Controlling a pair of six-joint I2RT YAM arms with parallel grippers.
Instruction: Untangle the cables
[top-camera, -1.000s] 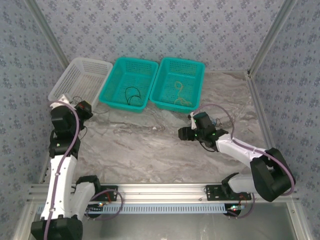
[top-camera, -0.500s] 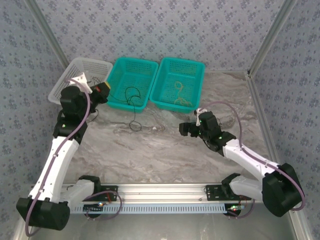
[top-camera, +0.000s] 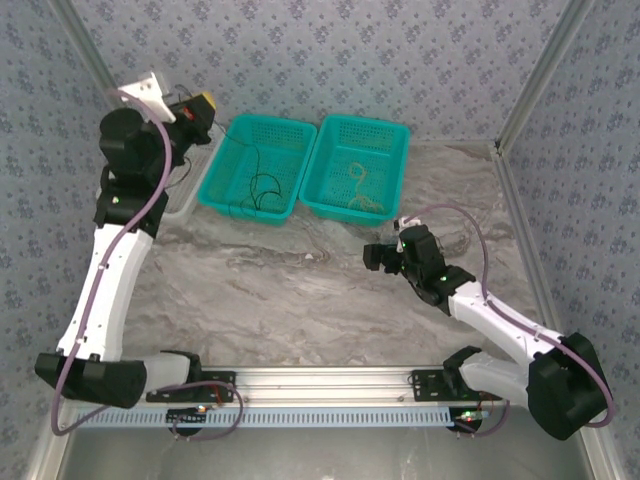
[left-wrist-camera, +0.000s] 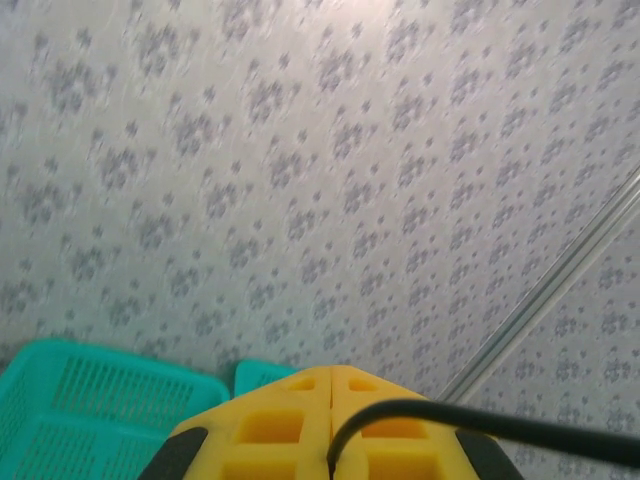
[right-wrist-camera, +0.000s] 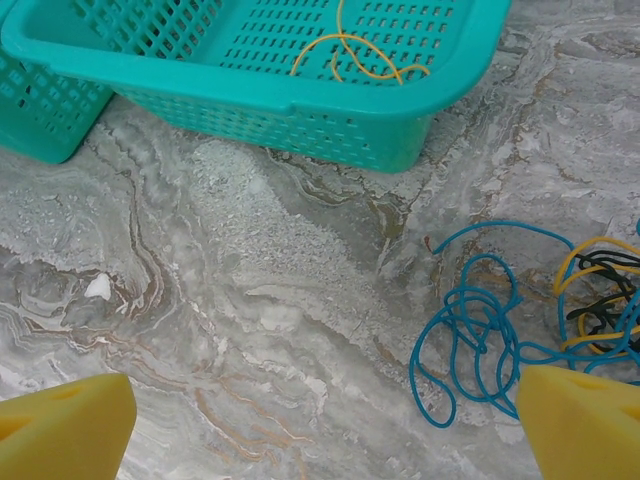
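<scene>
At 10 o'clock, high: left gripper (top-camera: 203, 104), jaws pinched on black cable (left-wrist-camera: 480, 422) trailing into basket (top-camera: 272, 121). At 3 o'clock, low over table (right-wrist-camera: 250, 300): right gripper (right-wrist-camera: 325, 415), jaws wide, holding nothing. Blue-yellow-black tangle (right-wrist-camera: 480, 345) at its 3 o'clock.

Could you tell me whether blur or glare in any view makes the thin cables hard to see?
Top external: even, soft light, no glare on the table; the black cable thin but clear. Left wrist: the wallpaper looks soft, yet the black cable pinched in the left gripper is plain. Right wrist: sharp; the blue cable is crisp, the fingertips of the right gripper slightly soft.
</scene>
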